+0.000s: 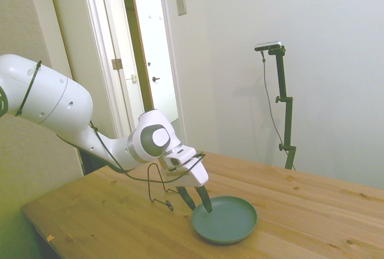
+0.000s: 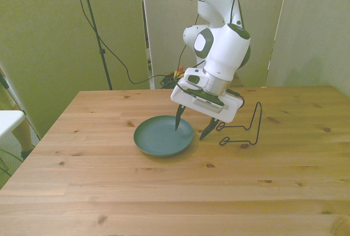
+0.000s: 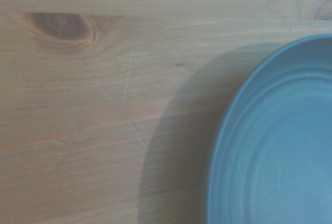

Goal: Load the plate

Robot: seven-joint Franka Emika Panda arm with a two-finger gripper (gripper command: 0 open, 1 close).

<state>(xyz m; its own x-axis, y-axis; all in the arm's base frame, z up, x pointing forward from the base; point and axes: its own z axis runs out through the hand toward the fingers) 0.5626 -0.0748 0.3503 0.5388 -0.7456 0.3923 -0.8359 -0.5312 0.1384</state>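
A white robot arm [image 2: 221, 45] leans over a wooden desk [image 2: 164, 192], its gripper [image 2: 192, 125] poised at the rim of a dull teal plate [image 2: 158, 137]. The two dark fingers are spread wide and hold nothing. In the front view one fingertip [image 2: 177, 125] hangs over the plate's inside just within the rim, while the other sits outside it over bare wood, so that the rim lies between them; whether either tip touches the plate cannot be told.

The plate lies flat and bare on the desk, left of midway between the side edges and nearer the far edge than the near one in the front view. Just beside the gripper, on the front view's right, a thin black wire rack [image 2: 247, 129] stands on the desk, apart from the plate. In the side view the rack [image 1: 157, 190] shows behind the gripper [image 1: 197, 201] and the plate [image 1: 228, 220].

The wrist camera sees part of the plate's rim [image 3: 223, 130], its shadow on the boards, and a dark knot [image 3: 62, 27] in the wood
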